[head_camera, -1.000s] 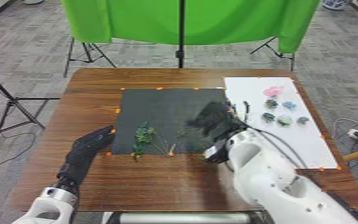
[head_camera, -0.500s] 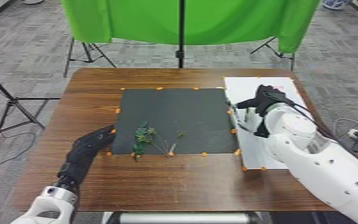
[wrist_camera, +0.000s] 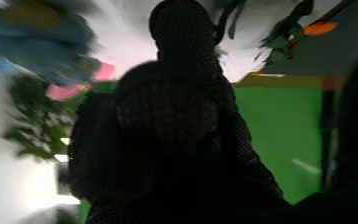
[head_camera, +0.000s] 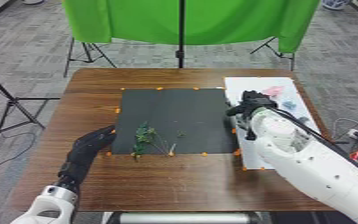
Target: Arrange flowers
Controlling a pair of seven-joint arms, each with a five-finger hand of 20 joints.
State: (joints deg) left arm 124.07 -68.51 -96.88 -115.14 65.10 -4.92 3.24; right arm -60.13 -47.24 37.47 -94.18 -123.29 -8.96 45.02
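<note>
In the head view, my right hand (head_camera: 252, 102) is over the left part of the white sheet (head_camera: 257, 162), partly covering the flowers there. A pink flower (head_camera: 273, 91) and a blue one (head_camera: 289, 105) lie beyond it. Green leafy stems (head_camera: 143, 139) rest on the lower left of the black mat (head_camera: 180, 112). My left hand (head_camera: 91, 141) lies beside that mat's left edge. In the right wrist view, my right hand (wrist_camera: 175, 110) has its fingers mostly curled closed, holding nothing visible. Near it are blue petals (wrist_camera: 47, 37), a pink bloom (wrist_camera: 64, 91) and a leafy stem (wrist_camera: 286, 35).
Orange tape marks (head_camera: 159, 88) line the mat on the brown table (head_camera: 171, 182). Behind the table hangs a green cloth (head_camera: 131, 22) on stands. A black stand (head_camera: 14, 100) is off the table's left side.
My right hand has moved from over the black mat to the right, over the white sheet, then slightly back to the left. My left hand has stayed still.
</note>
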